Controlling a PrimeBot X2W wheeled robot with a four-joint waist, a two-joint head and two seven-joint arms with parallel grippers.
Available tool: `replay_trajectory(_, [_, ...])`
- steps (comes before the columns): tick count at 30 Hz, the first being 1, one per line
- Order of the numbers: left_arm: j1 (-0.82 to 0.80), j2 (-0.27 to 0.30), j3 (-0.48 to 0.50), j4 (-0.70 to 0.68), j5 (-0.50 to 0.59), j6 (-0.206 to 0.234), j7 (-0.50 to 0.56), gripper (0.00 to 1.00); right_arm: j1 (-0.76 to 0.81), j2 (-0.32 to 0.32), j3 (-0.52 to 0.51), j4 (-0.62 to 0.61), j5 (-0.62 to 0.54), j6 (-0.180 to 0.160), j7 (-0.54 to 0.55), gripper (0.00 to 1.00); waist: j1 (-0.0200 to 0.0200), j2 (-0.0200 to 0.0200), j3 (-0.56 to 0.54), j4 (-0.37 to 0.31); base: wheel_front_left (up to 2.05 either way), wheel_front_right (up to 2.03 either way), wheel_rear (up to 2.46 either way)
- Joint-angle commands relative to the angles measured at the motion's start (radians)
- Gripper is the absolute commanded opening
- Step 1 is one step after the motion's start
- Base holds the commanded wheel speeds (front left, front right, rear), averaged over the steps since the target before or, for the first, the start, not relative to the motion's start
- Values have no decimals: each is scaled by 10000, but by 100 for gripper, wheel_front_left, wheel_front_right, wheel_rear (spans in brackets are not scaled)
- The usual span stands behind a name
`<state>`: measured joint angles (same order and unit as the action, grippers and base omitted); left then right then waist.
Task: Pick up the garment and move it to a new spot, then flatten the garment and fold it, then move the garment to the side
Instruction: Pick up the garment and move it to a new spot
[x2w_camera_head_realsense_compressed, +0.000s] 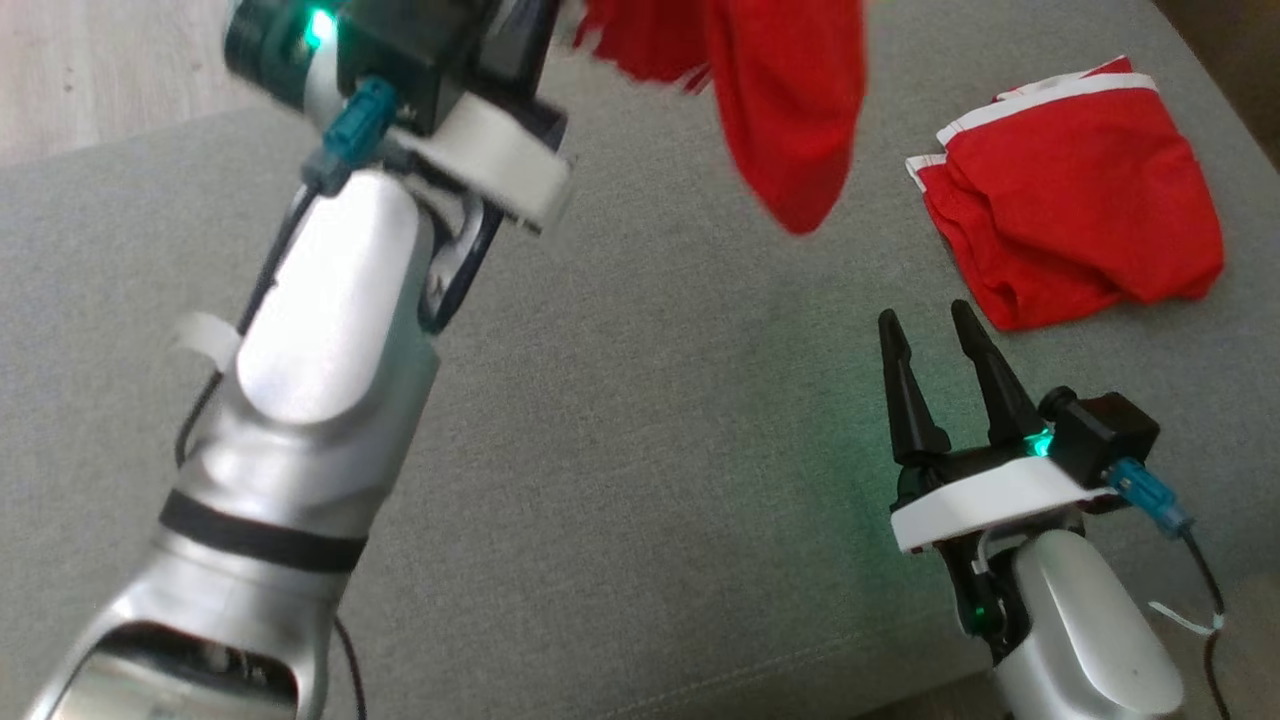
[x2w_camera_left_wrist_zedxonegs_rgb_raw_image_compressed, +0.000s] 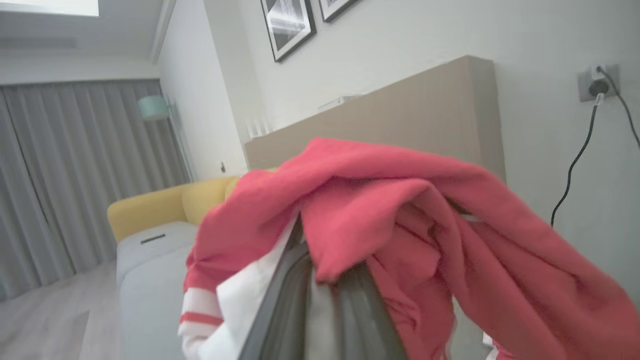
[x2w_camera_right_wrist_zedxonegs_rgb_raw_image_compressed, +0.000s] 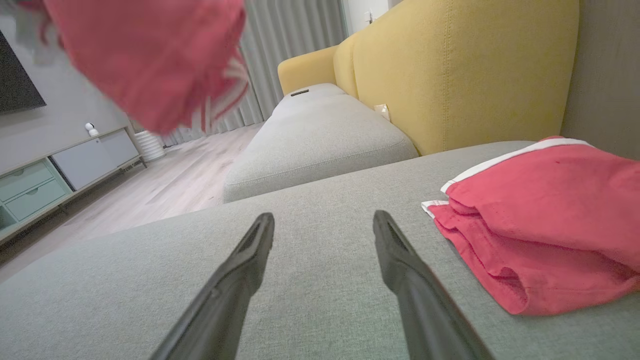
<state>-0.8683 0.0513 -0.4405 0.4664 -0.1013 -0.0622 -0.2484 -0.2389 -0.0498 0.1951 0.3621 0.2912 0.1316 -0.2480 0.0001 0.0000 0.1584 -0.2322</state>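
The left gripper (x2w_camera_left_wrist_zedxonegs_rgb_raw_image_compressed: 312, 295) clenches a red, white-striped cloth garment (x2w_camera_left_wrist_zedxonegs_rgb_raw_image_compressed: 400, 210) draped over its fingertips (hiding them). The right gripper (x2w_camera_head_realsense_compressed: 935, 330) gapes empty, a folded red cloth (x2w_camera_head_realsense_compressed: 1080, 220) beside its right finger.

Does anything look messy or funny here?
Yes. The crumpled red cloth garment dangles in a bunch from the left hand, above the grey fabric sofa cushion. The other red garment with white trim lies folded on it. Nothing looks spilled.

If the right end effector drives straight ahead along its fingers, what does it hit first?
Probably the grey cushion itself: the right end effector points low across it. The folded red garment lies off to its right; the lifted garment hangs above left. Depth is unclear.
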Motion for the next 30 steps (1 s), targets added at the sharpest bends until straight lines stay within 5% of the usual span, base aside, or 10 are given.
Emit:
replay_trajectory(1, [79,304,325,-65,-44,121,-71,0,-318,-5,182,-387,31,-9,-136,100,-1,0,38,0,0,0,0])
replay_trajectory(8, [1845,766,503,1575,-139,569,-127,2,-241,-5,-4,-483,-154,-9,-136,100,-1,0,166,212,0,0,0])
replay_trajectory(9, [2028,803,528,1833,-155,623,-128,74,-233,-5,-11,-478,-203,-9,-136,100,-1,0,174,275,0,0,0])
replay_trajectory(10, [2160,827,558,1994,-175,658,-129,100,-232,-5,-15,-476,-239,-9,-136,100,-1,0,176,327,0,0,0])
replay_trajectory(16, [2659,814,841,1651,-309,786,-131,100,-195,-5,-188,-454,-489,-9,-137,100,-1,0,110,857,0,0,0])
replay_trajectory(30, [4783,999,1837,-1616,-462,991,-133,100,138,-5,-489,-343,-810,-9,-135,100,-1,0,-575,1942,0,0,0])
